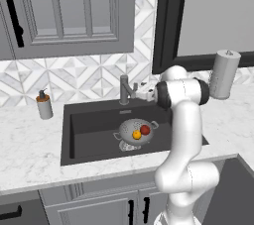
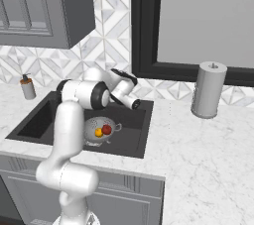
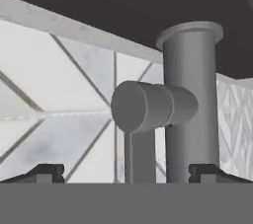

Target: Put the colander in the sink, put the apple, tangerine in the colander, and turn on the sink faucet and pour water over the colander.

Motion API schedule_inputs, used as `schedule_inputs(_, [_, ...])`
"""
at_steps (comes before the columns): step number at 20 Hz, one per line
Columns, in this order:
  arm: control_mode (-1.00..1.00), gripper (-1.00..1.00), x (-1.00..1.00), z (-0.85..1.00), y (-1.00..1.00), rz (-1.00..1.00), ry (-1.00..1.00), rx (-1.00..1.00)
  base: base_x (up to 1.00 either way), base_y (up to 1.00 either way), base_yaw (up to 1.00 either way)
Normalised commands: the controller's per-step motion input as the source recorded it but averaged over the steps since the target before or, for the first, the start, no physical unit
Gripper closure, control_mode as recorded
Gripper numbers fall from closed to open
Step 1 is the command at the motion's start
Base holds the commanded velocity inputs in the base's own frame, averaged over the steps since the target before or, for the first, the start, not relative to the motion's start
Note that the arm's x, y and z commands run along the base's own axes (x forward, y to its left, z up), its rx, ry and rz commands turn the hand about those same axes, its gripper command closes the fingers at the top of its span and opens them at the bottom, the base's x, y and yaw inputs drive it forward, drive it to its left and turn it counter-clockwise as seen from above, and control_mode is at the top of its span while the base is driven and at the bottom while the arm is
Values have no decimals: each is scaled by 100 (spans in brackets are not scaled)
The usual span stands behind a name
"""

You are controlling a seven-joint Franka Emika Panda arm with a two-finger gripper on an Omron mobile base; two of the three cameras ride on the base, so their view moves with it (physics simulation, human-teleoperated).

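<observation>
The soap bottle (image 1: 44, 105) stands at the sink's (image 1: 94, 120) 9 o'clock. The tap (image 1: 126, 89) rises at its 12 o'clock, with the open gripper (image 3: 126, 172) just beside it, fingers (image 3: 47, 172) spread either side of the lever (image 3: 148, 107). The colander (image 1: 130, 131) sits in the sink, holding the tangerine (image 1: 136, 134) and, at its 2 o'clock, the apple (image 1: 145, 129). The paper roll (image 1: 224, 74) stands far right.

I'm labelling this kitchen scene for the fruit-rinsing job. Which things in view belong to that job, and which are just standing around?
Part of the job:
- sink
- colander, already in the sink
- apple, in the colander
- tangerine, in the colander
- faucet
- gripper, open, facing the faucet's side lever

Just standing around:
- soap bottle
- paper towel roll
</observation>
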Motion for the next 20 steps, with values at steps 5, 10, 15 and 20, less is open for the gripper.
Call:
schedule_inputs(5, [-100, -100, 52, -39, 2, 2, 0, -7, 0, 0, 0])
schedule_inputs(10, [-100, -100, 33, -3, 8, 2, 0, 0, 0, 0, 0])
schedule_inputs(15, [-100, -100, 5, 1, 22, 2, 0, 0, 0, 0, 0])
schedule_inputs(20, [-100, -100, 0, 21, 21, 1, 0, 0, 0, 0, 0])
